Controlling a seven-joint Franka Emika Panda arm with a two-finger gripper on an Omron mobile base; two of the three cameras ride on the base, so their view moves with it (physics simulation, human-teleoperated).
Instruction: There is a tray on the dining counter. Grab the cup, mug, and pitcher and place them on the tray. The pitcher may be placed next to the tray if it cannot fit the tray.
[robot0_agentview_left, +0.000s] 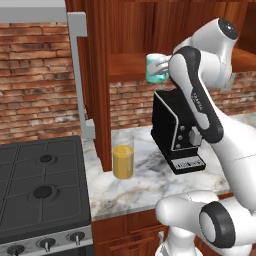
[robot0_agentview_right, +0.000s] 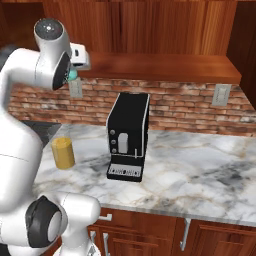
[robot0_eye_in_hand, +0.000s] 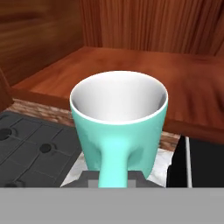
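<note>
The light teal mug (robot0_eye_in_hand: 118, 118) hangs in the air with its white inside facing up and its handle pointing toward the hand. My gripper (robot0_eye_in_hand: 114, 179) is shut on that handle. In the left base view the mug (robot0_agentview_left: 156, 67) is high above the coffee machine, at shelf height, partly behind my arm. In the right base view a sliver of the mug (robot0_agentview_right: 73, 75) peeks out under the hand. The pitcher (robot0_agentview_left: 123, 161) (robot0_agentview_right: 63, 152), a clear glass with orange-yellow liquid, stands on the marble worktop beside the stove. The tray, the cup and the dining counter are out of view.
A black coffee machine (robot0_agentview_left: 177, 132) (robot0_agentview_right: 127, 135) stands on the marble worktop (robot0_agentview_right: 200, 170) below the mug. A dark gas stove (robot0_agentview_left: 42, 185) lies to the left. A wooden shelf (robot0_agentview_right: 160, 67) juts out close behind the mug. A wood post (robot0_agentview_left: 102, 100) rises behind the pitcher.
</note>
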